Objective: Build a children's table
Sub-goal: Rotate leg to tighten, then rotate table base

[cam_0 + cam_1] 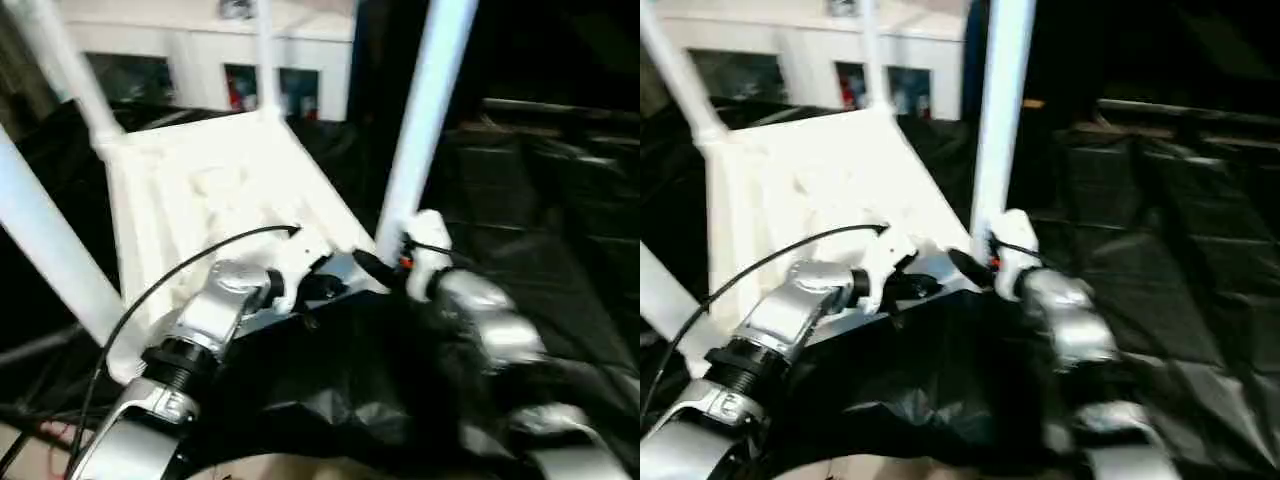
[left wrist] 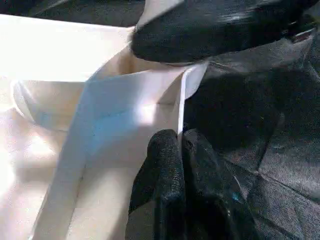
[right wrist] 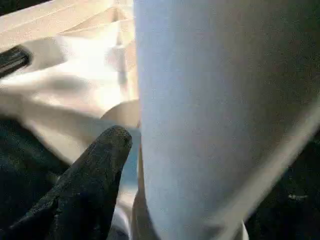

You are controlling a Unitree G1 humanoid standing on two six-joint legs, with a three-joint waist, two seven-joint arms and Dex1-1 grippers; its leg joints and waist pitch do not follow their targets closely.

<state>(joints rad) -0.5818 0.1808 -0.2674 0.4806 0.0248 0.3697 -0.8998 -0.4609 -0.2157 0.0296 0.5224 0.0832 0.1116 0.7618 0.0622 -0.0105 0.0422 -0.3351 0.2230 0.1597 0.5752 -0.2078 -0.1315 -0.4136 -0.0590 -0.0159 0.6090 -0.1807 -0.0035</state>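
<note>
The children's table lies upside down and tilted, its white ribbed tabletop [image 1: 220, 190] facing me. Several white legs rise from its corners: one at the near right [image 1: 420, 120], one at the near left [image 1: 45, 250], and two at the back [image 1: 65, 70] [image 1: 265, 60]. My left gripper [image 2: 177, 137] is shut on the thin rim wall of the tabletop near its right corner. My right gripper [image 1: 385, 268] sits at the foot of the near right leg [image 3: 210, 110], right against it. It does not hold the leg.
A white cabinet [image 1: 200, 60] with glass doors stands behind the table. Black sheeting [image 1: 540, 200] covers the floor to the right and in front. A black cable [image 1: 150, 290] arcs over my left forearm.
</note>
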